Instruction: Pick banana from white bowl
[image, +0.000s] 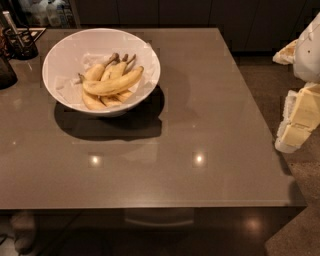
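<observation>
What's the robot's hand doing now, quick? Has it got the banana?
Gripper: at the right edge, beside the table, not holding the banana, which lies in the white bowl; it is open.

This looks like a kitchen or break room: a glossy grey-brown table holds a white bowl of bananas, with dark cabinet doors behind and a black utensil holder at its far left corner. The gripper hangs just off the table's right edge.
</observation>
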